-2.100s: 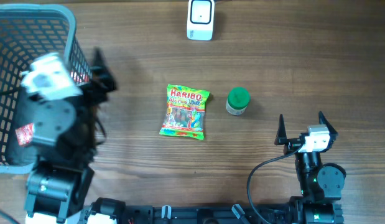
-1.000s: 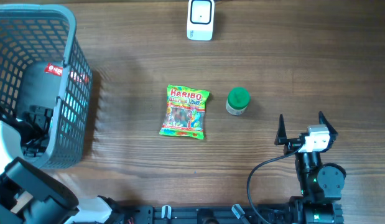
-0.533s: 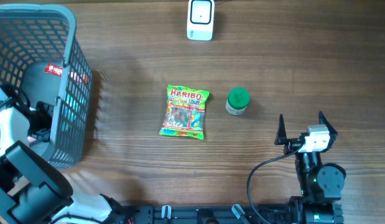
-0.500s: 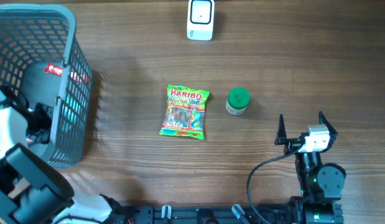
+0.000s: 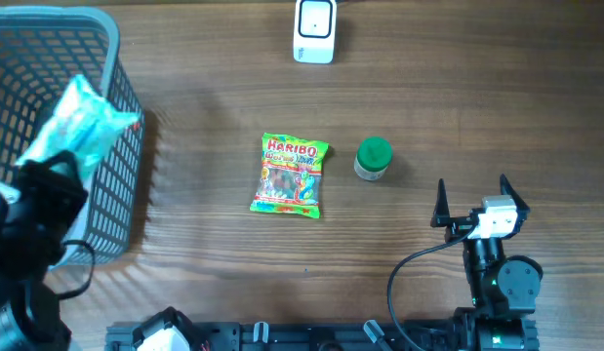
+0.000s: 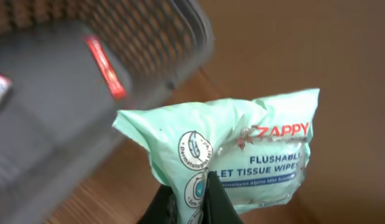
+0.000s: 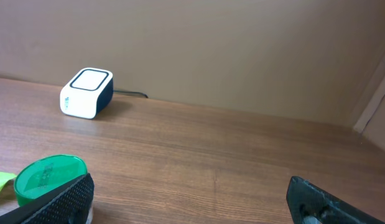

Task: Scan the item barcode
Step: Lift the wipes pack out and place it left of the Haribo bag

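A mint-green pack of Zappy flushable wipes (image 5: pixel 79 119) hangs over the basket's right side, pinched at its lower edge by my left gripper (image 6: pixel 197 200), which is shut on it. The pack (image 6: pixel 242 149) shows its printed front; no barcode shows. The white scanner (image 5: pixel 314 29) stands at the table's far middle and is also in the right wrist view (image 7: pixel 86 93). My right gripper (image 5: pixel 470 200) rests open at the near right with nothing between its fingers (image 7: pixel 61 198).
A grey mesh basket (image 5: pixel 114 68) fills the far left, with a small red packet and a pink-and-white packet (image 6: pixel 104 59) inside it. A Haribo bag (image 5: pixel 290 175) and a green-lidded jar (image 5: pixel 373 158) lie mid-table. The jar (image 7: pixel 48 179) sits by my right gripper's left finger.
My left gripper closed on the wipes pack inside the basket and lifted it up above the basket. The right arm has not moved.
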Robot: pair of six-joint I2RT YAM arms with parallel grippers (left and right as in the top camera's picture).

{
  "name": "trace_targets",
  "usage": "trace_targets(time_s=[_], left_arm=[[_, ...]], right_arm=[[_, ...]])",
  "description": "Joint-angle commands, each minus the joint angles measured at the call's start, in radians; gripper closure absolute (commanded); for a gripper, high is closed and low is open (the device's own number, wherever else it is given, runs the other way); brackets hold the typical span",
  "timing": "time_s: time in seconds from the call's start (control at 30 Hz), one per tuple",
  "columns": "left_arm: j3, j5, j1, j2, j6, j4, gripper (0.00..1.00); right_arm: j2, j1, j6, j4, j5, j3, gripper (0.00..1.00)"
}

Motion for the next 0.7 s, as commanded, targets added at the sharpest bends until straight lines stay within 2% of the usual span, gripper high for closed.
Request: trace_targets(time_s=[0.0, 0.07, 0.17, 0.2, 0.23, 0.3, 0.33, 0.4, 0.5, 0.63, 0.67], left_arm=[[-0.066, 0.032, -0.185, 0.023, -0.114, 0.023, 0.96], [-0.123, -0.024, -0.300, 0.048, -0.175, 0.072, 0.96], [-0.196, -0.238, -0.493, 0.104, -0.305, 0.096, 0.96], [-0.228, -0.372, -0.594, 0.146, -0.403, 0.096, 0.96], [-0.246, -0.438, -0.658, 0.178, -0.464, 0.100, 0.96], [-0.286, -0.596, -0.811, 0.292, -0.664, 0.137, 0.96], [-0.292, -0.628, -0.864, 0.363, -0.760, 0.152, 0.96], [-0.293, -0.640, -0.907, 0.522, -0.966, 0.156, 0.96], [-0.293, -0.624, -0.912, 0.690, -1.114, 0.164, 0.96], [-0.294, -0.525, -0.914, 0.845, -1.123, 0.284, 0.96], [-0.294, -0.526, -0.926, 0.853, -1.119, 0.293, 0.93]], right_arm=[[-0.005, 0.006, -0.013, 0.002, 0.013, -0.001, 0.00], [-0.005, 0.006, -0.013, 0.002, 0.013, -0.001, 0.00], [-0.005, 0.006, -0.013, 0.002, 0.013, -0.001, 0.00], [-0.005, 0.006, -0.013, 0.002, 0.013, -0.001, 0.00], [-0.005, 0.006, -0.013, 0.002, 0.013, -0.001, 0.00], [-0.005, 0.006, -0.013, 0.002, 0.013, -0.001, 0.00], [-0.005, 0.006, -0.013, 0.002, 0.013, -0.001, 0.00], [-0.005, 0.006, -0.013, 0.002, 0.013, -0.001, 0.00], [-0.005, 0.006, -0.013, 0.002, 0.013, -0.001, 0.00], [-0.005, 0.006, -0.013, 0.002, 0.013, -0.001, 0.00], [-0.005, 0.006, -0.013, 0.002, 0.013, -0.001, 0.00]])
